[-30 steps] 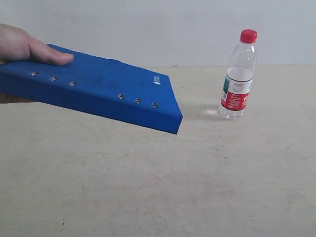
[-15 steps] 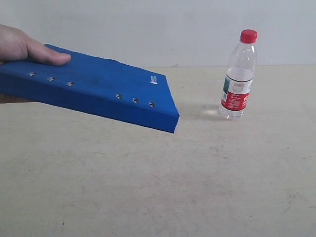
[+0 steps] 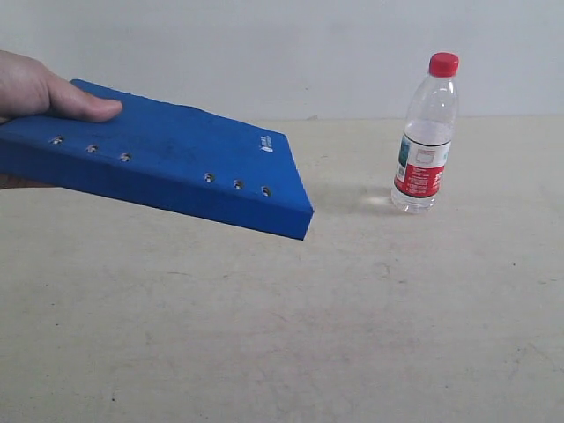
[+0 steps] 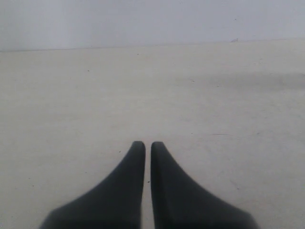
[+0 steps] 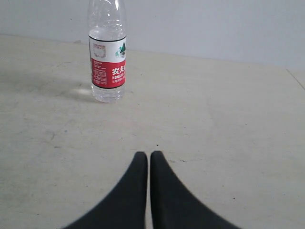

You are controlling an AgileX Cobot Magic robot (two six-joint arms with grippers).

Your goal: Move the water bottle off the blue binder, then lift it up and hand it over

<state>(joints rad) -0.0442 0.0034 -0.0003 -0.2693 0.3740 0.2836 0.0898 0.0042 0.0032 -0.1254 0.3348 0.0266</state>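
Observation:
A human hand [image 3: 35, 88] at the left edge holds the blue binder [image 3: 176, 154] tilted in the air above the table, its free corner lowest. The water bottle [image 3: 426, 132] stands upright on the table to the right, apart from the binder; its red cap is cut off in the right wrist view, where the bottle [image 5: 107, 62] stands well ahead of my right gripper [image 5: 148, 155], which is shut and empty. My left gripper [image 4: 148, 144] is shut with nothing in it, over bare table. Neither gripper shows in the exterior view.
The pale table top [image 3: 291, 335] runs back to a light wall [image 3: 264, 44]. The table's right edge [image 5: 296, 78] shows in the right wrist view.
The hand has drawn the blue binder a little to the left. The bottle and both grippers have not moved.

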